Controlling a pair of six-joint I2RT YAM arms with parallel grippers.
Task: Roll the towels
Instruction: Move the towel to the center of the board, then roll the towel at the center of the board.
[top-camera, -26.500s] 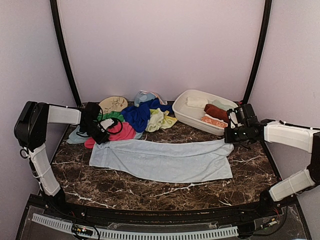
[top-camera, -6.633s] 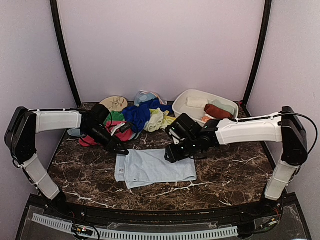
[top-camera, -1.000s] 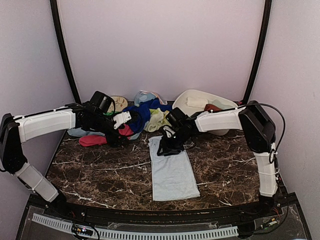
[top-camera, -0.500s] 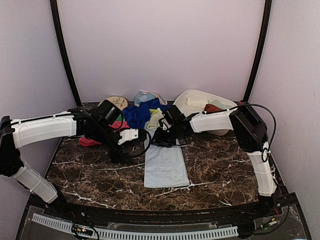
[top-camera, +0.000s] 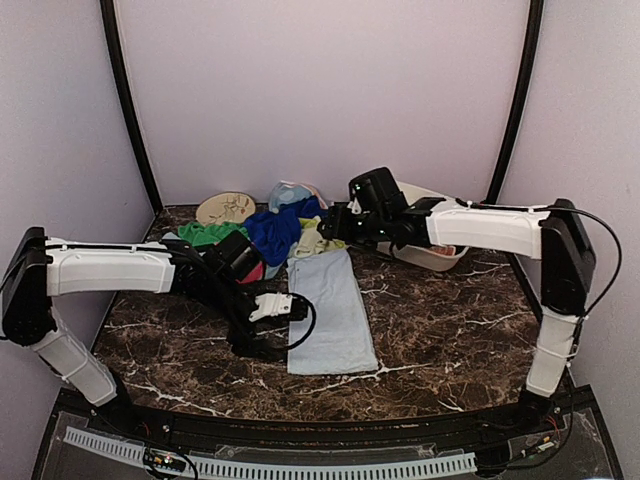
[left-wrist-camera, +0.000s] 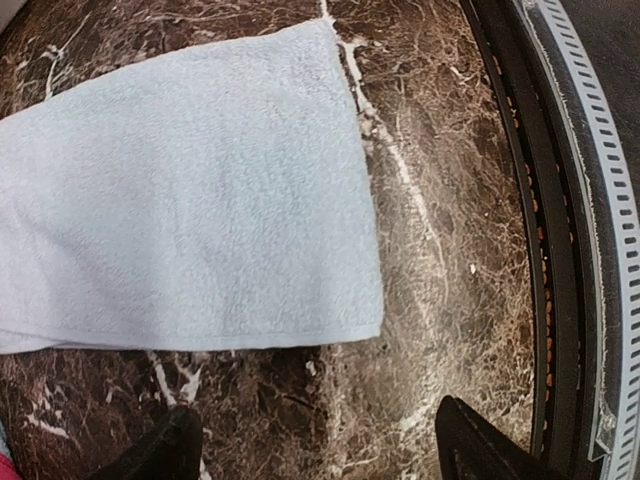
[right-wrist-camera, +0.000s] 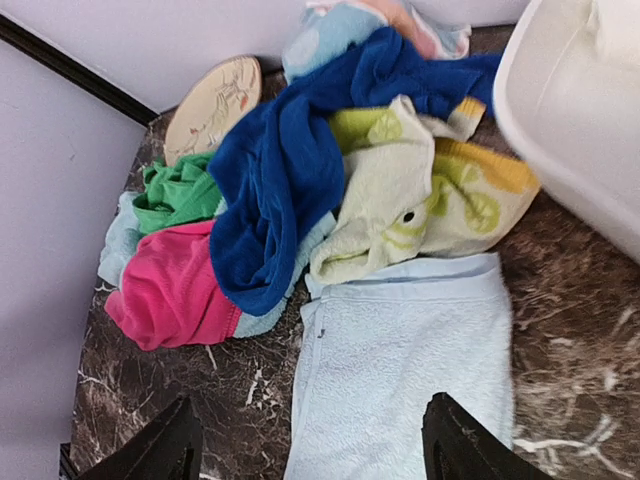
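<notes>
One light-blue towel (top-camera: 325, 310) lies folded into a long strip on the table (top-camera: 450, 330), apparently laid lengthwise so it can be rolled from one end. The left gripper (left-wrist-camera: 320, 452) hovers spread and empty by the towel's near corner. The right gripper (right-wrist-camera: 310, 445), likewise spread and empty, hangs over its far end.

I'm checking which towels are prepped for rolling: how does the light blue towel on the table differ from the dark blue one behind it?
The light blue towel lies flat as a long smooth strip on the marble table; the dark blue towel is bunched in the heap of cloths. The light blue towel is pale, the dark blue towel deep and saturated. Both are unrolled.
</notes>
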